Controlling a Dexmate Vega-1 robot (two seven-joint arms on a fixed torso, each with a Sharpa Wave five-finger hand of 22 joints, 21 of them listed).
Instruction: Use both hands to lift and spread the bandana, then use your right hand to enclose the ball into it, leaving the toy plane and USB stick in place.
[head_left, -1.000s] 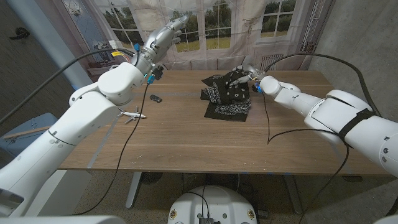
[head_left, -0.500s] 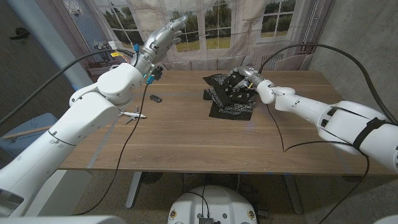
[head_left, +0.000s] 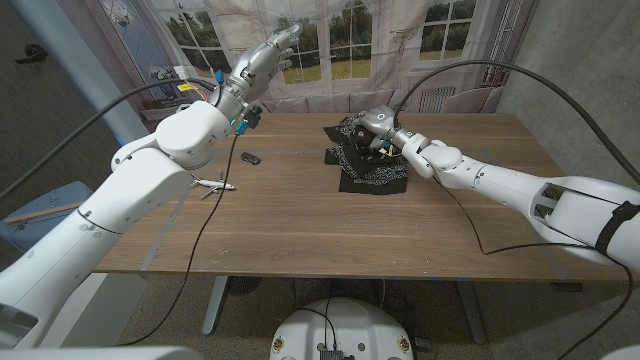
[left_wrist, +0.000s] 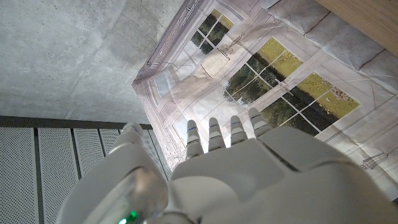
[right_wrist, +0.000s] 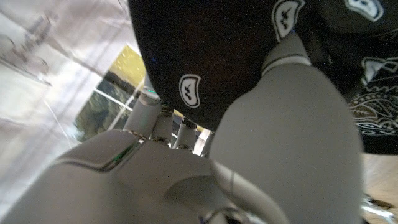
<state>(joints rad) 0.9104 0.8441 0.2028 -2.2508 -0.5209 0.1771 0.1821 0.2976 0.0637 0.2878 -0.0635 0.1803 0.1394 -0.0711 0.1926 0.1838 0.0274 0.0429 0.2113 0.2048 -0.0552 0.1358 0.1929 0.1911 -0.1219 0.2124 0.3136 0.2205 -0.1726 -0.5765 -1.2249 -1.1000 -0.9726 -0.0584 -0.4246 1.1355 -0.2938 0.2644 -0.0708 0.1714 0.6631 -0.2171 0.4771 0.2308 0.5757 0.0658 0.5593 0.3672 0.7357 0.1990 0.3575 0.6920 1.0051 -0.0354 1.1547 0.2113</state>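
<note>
Bandana (head_left: 368, 165) is the thing to watch, but going left to right: the toy plane (head_left: 211, 184) lies near the worktop's (head_left: 300, 230) left edge, with the small dark USB stick (head_left: 250, 158) a little beyond it. Both sit well apart from the cloth. The left hand (head_left: 262, 58) is raised high above the far left corner, fingers straight and apart, holding nothing. Further right, the bandana lies bunched and folded at the far middle of the worktop. The right hand (head_left: 377, 127) is down on its top folds; in the right wrist view cloth (right_wrist: 249, 56) drapes over the fingers, but whether they pinch it I cannot tell. The ball is hidden, presumably under the folds. To do this well, gather the loose edges inward and press lightly, without dragging the bundle left.
</note>
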